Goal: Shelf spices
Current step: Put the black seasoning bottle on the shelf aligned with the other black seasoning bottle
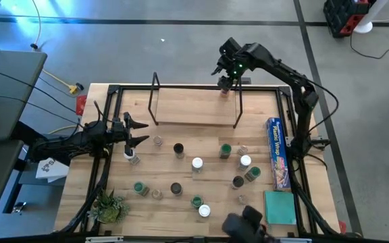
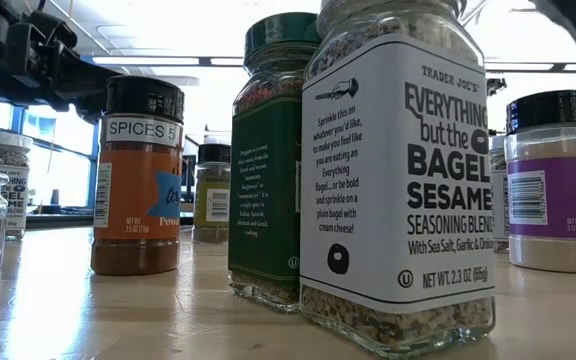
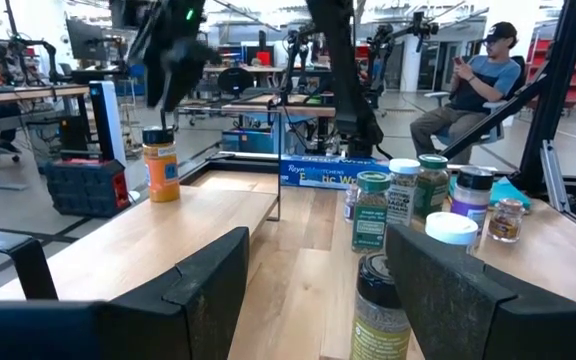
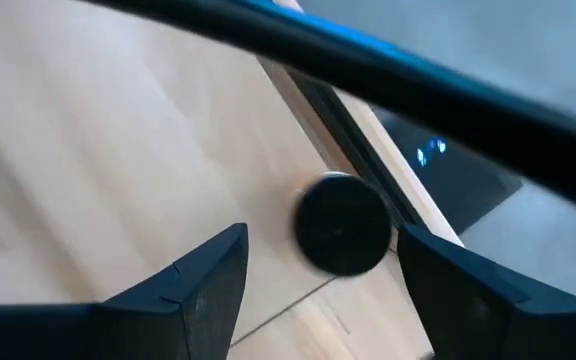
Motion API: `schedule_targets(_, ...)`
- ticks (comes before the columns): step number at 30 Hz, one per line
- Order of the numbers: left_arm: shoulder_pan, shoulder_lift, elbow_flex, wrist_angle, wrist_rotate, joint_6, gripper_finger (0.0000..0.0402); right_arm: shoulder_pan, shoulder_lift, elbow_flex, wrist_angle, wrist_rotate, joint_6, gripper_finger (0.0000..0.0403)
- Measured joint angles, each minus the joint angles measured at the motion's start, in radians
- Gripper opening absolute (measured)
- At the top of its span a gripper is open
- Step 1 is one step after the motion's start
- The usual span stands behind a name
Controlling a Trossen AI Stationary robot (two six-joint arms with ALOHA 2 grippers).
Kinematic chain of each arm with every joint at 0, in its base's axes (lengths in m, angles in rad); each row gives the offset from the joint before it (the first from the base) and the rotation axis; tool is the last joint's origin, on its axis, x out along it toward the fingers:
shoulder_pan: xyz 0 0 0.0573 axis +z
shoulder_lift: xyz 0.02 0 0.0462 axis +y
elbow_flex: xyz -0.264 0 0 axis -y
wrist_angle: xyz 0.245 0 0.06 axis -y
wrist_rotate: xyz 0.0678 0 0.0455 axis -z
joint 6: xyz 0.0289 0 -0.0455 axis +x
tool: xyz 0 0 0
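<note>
Right gripper (image 4: 318,275) spread wide above a dark-lidded jar (image 4: 344,224) at the shelf (image 1: 188,104) board's far corner, near the edge. Could tip off on a clipped retreat. Left gripper (image 1: 138,132) open too, by table jars (image 1: 197,164).

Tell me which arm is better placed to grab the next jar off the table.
Probably the left. The left gripper is open beside a clear-lidded jar near the table's left side. The right gripper is open above a black-lidded jar on the shelf, far from the loose jars.
</note>
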Motion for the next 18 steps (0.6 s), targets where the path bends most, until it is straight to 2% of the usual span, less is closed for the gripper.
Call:
schedule_targets(4, 0.0, 0.0, 0.0, 0.0, 0.0, 0.0, 0.0232, 0.117, -0.089, 0.0, 0.028, -0.066, 0.0, 0.0252)
schedule_targets(9, 0.0, 0.0, 0.0, 0.0, 0.0, 0.002, 0.0232, 0.316, -0.117, 0.0, 0.153, -0.286, -0.032, 0.0252)
schedule_targets(12, 0.0, 0.0, 0.0, -0.002, 0.0, 0.001, 0.0232, 0.428, -0.068, 0.0, 0.247, -0.378, -0.118, 0.0252)
schedule_targets(15, 0.0, 0.0, 0.0, -0.003, 0.0, -0.022, 0.0232, 0.516, 0.006, 0.0, 0.324, -0.391, -0.163, 0.0252)
schedule_targets(18, 0.0, 0.0, 0.0, -0.003, 0.0, -0.07, 0.0232, 0.566, 0.078, 0.0, 0.402, -0.391, -0.121, 0.0252)
